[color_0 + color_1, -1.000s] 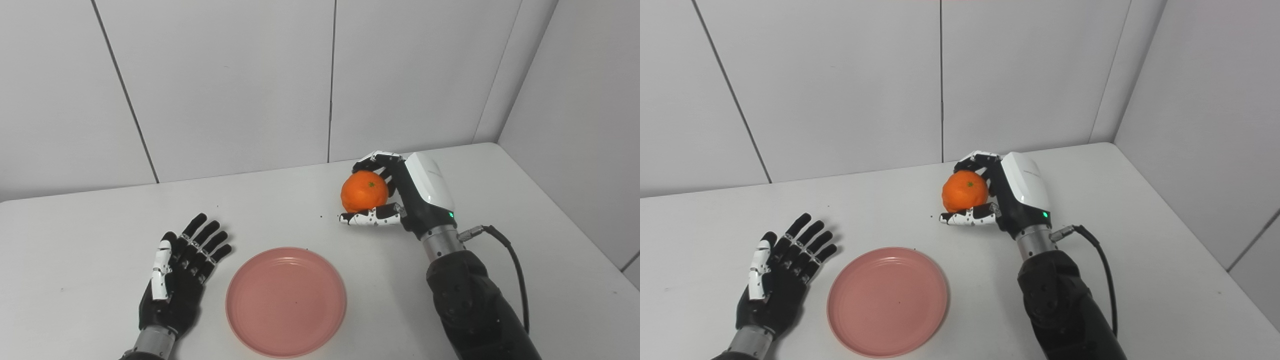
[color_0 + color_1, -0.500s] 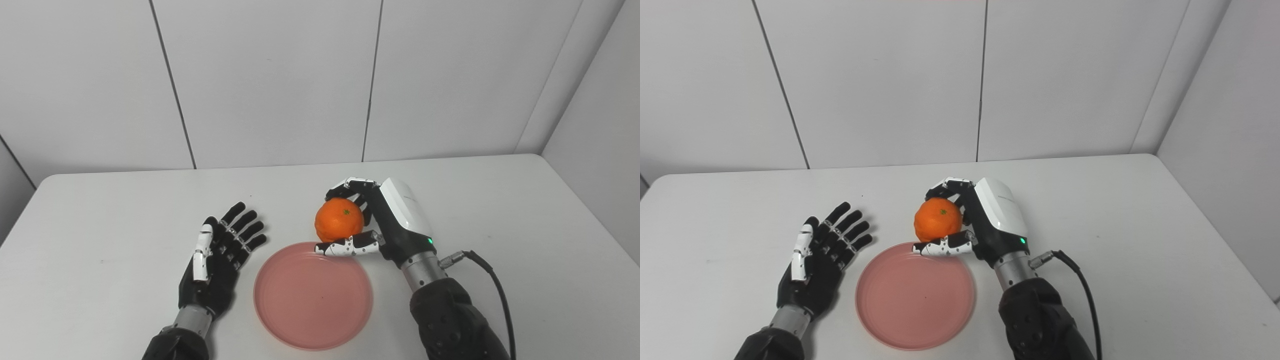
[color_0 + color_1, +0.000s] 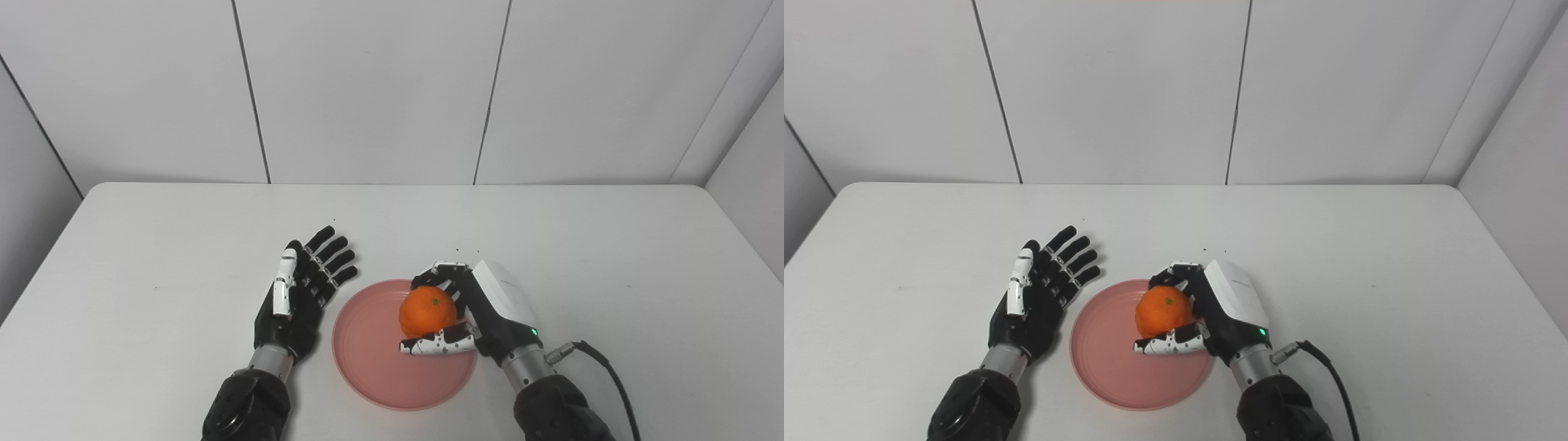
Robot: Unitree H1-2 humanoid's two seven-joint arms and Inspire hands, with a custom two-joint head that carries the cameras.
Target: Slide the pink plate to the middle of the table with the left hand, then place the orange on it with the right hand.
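Right hand [image 3: 474, 315]: you have it clamped on the orange [image 3: 427, 316], fingers curled over the far side of the fruit and the thumb [image 3: 436, 346] lying across its near side. The orange sits over the pink plate [image 3: 383, 373], toward the plate's right half; you cannot tell from either head view whether the fruit's underside touches the plate surface or hangs just above it. The thumb tip reaches over the plate's middle. The white back shell of the hand faces up and to the right of the plate, a green light showing near the wrist, and a black cable [image 3: 603, 370] runs off from the wrist on the side away from the plate.

Left hand [image 3: 300, 300]: you have it lying just beside the plate's left rim, palm up, fingers spread and straight, pointing up and away toward the far wall, holding nothing. Its fingertips are close to the plate's upper left edge, but contact cannot be made out.

The plate lies flat on the white table [image 3: 153, 245], near the front edge and roughly mid-width. A few small dark specks [image 3: 465, 251] dot the table surface just beyond the plate's far rim.
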